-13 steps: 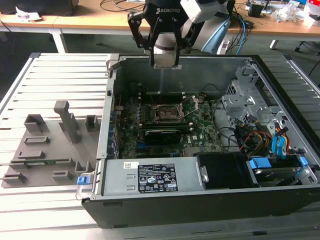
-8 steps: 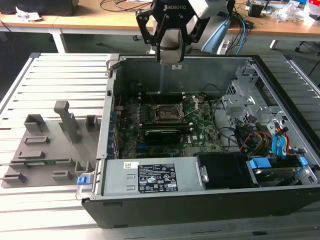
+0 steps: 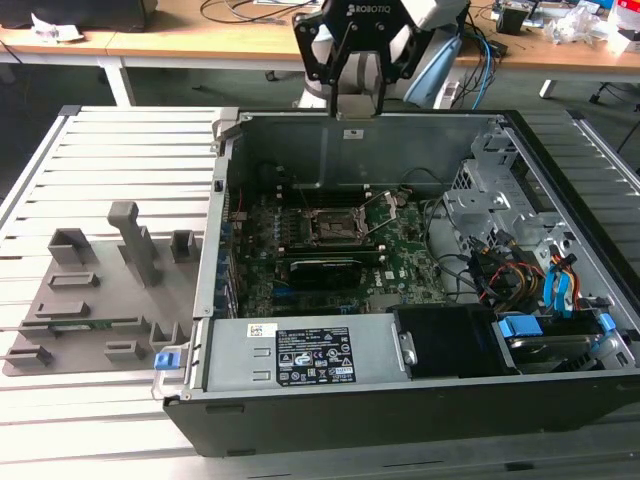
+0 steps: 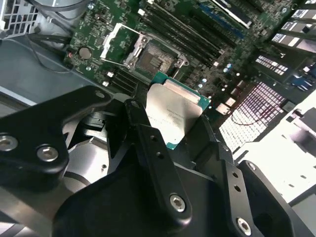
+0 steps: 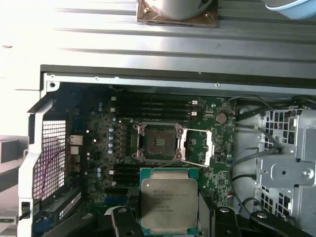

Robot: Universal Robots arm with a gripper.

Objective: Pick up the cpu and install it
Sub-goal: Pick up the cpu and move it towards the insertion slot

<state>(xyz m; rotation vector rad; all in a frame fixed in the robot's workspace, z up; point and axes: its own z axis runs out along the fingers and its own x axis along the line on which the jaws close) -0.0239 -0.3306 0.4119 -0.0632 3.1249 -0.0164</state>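
Note:
My gripper (image 5: 169, 219) is shut on the cpu (image 5: 169, 201), a flat square chip with a silvery top and green edge, held between the black fingers (image 4: 143, 133). The cpu (image 4: 174, 114) hangs above the motherboard (image 5: 98, 143), short of the open socket (image 5: 157, 142), whose metal frame and lever stand raised. In the exterior view the gripper (image 3: 355, 60) hovers high over the back wall of the open computer case (image 3: 400, 400), and the socket (image 3: 330, 228) lies below it on the board.
A grey fixture tray (image 3: 90, 300) with slots lies at the exterior view's left of the case. Cables and a drive cage (image 3: 510, 250) fill the case's right side. The power supply (image 3: 300, 355) sits along the front.

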